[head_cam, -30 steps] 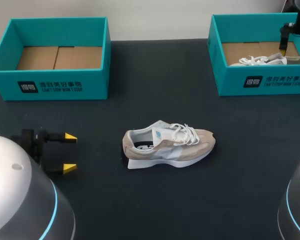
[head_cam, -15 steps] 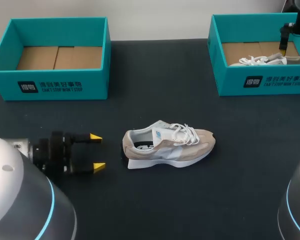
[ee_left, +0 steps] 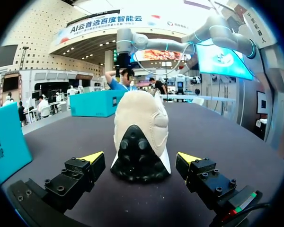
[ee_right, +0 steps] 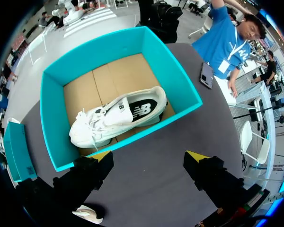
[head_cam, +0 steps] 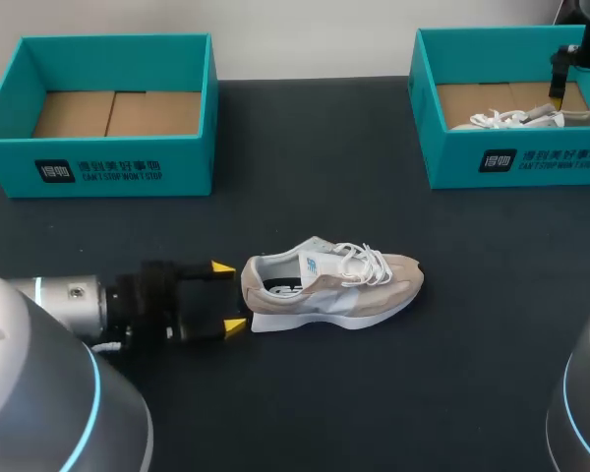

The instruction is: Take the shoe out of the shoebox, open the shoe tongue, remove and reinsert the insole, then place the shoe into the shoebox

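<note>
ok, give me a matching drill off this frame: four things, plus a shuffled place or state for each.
Things:
1. beige shoe
2. white shoe
3. left shoebox
4. left gripper

Places or states:
A. open, straddling the beige shoe's heel without touching it
B. lying inside the right shoebox
C. empty, cardboard floor showing
D. upright on its sole, out on the table

Pairs: 1-D, 2-B, 3-C, 4-A
</note>
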Controlling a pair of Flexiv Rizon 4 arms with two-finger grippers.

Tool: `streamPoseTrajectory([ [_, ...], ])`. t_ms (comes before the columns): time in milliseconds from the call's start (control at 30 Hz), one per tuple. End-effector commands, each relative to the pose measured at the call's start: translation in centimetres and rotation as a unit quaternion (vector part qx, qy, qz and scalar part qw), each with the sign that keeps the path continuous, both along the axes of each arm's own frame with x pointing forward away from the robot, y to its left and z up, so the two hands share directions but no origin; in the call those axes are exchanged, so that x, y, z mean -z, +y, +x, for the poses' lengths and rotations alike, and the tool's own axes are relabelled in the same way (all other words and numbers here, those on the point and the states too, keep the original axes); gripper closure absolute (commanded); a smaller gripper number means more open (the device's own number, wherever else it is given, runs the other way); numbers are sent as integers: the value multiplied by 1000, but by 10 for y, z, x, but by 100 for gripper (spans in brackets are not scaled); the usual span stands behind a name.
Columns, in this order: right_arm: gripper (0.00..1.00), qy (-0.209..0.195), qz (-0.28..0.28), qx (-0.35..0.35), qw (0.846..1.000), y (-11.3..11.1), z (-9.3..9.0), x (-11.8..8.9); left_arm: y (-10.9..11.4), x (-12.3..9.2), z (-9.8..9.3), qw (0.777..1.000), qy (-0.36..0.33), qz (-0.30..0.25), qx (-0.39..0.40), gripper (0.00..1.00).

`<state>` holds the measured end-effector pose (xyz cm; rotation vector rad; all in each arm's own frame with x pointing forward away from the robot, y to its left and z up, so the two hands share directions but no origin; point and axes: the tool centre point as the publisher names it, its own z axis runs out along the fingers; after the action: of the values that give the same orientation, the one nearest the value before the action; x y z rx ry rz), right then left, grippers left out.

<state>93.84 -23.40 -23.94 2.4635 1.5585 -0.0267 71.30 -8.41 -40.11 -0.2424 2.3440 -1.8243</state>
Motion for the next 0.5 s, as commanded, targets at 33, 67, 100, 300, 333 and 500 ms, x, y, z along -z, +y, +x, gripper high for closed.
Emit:
streamPoseTrajectory([
  [33,0,-2,0,0,1000,0,-1,0,-16,3,5,1000,-4,1,-4,0],
  [67,0,-2,0,0,1000,0,-1,0,-19,3,6,1000,-5,2,-4,0],
  [100,0,-2,0,0,1000,0,-1,0,-21,3,8,1000,-6,2,-5,0],
  [300,0,-2,0,0,1000,0,-1,0,-32,5,12,1000,-5,2,-5,0],
  [333,0,-2,0,0,1000,0,-1,0,-33,6,13,1000,-5,3,-5,0],
  [500,0,-2,0,0,1000,0,-1,0,-37,10,14,1000,-1,9,2,0],
])
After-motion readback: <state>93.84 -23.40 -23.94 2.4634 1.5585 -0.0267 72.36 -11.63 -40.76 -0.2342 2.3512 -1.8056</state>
